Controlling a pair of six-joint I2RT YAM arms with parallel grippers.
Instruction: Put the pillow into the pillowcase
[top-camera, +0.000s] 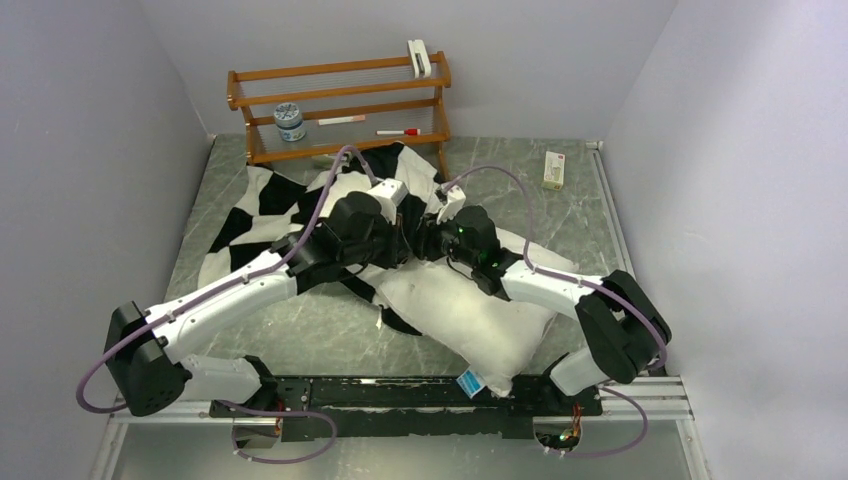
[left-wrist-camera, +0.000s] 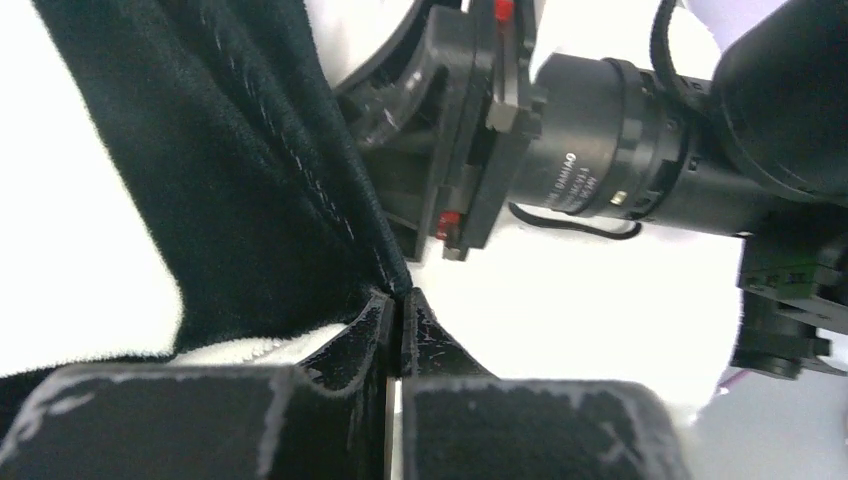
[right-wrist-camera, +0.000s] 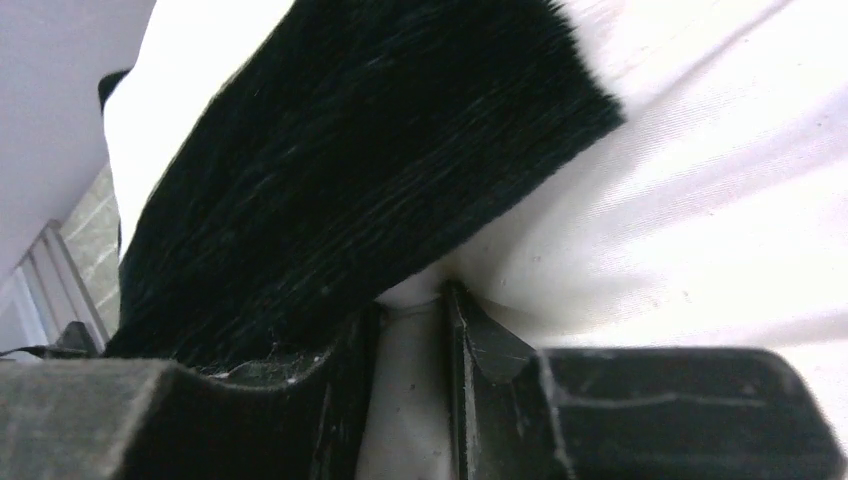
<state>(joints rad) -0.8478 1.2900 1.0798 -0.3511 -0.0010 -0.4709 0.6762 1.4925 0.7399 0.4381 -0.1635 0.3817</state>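
The white pillow (top-camera: 470, 315) lies slanted on the table, its blue-and-white tag (top-camera: 468, 381) at the near corner; its far end sits inside the black-and-white checkered pillowcase (top-camera: 265, 205), spread to the left and back. Both grippers meet at the pillowcase mouth. My left gripper (top-camera: 405, 240) (left-wrist-camera: 400, 305) is shut on the black hem of the pillowcase (left-wrist-camera: 250, 200). My right gripper (top-camera: 432, 238) (right-wrist-camera: 412, 305) is part open around a fold of the pillow (right-wrist-camera: 700, 200), with a black square of the pillowcase (right-wrist-camera: 350, 170) draped just above its left finger.
A wooden rack (top-camera: 340, 100) stands at the back wall with a jar (top-camera: 290, 122) and a red marker (top-camera: 397, 131) on it. A small white box (top-camera: 553, 170) lies at the back right. Grey walls close in on both sides.
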